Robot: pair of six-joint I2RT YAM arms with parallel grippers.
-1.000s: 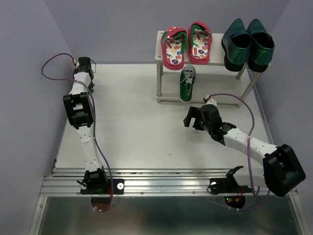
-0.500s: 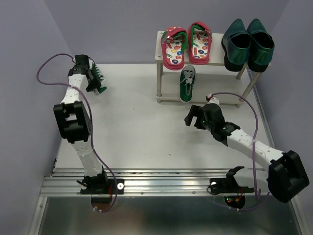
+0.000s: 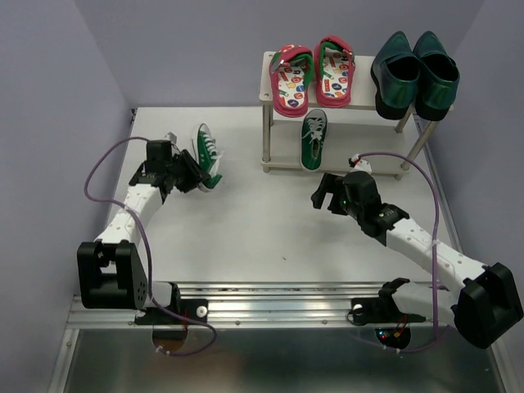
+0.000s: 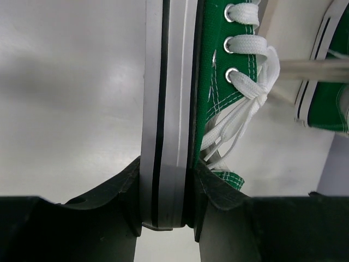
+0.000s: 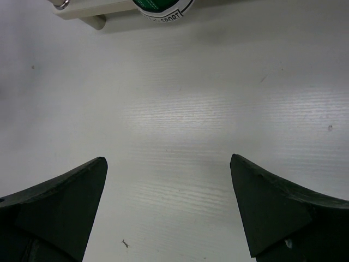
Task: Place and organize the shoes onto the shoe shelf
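My left gripper (image 3: 191, 174) is shut on the heel end of a green white-laced sneaker (image 3: 206, 155), held on its side above the table left of the shoe shelf (image 3: 267, 65). In the left wrist view the fingers (image 4: 210, 188) pinch its white sole and green side (image 4: 218, 109). The other green sneaker (image 3: 313, 139) lies on the shelf's lower tier. On the top board sit two red flip-flops (image 3: 293, 79) and two dark teal loafers (image 3: 395, 74). My right gripper (image 3: 321, 195) hangs open and empty (image 5: 166, 164) in front of the shelf.
Purple walls close in the table on the left, back and right. A metal rail (image 3: 270, 304) runs along the near edge by the arm bases. The shelf's front left leg (image 3: 265, 139) stands just right of the held sneaker. The shelved sneaker's heel (image 5: 162, 5) shows in the right wrist view.
My left arm swung from the far left back corner toward the middle, carrying the green sneaker nearer the shelf. The right arm rose slightly, its gripper still open.
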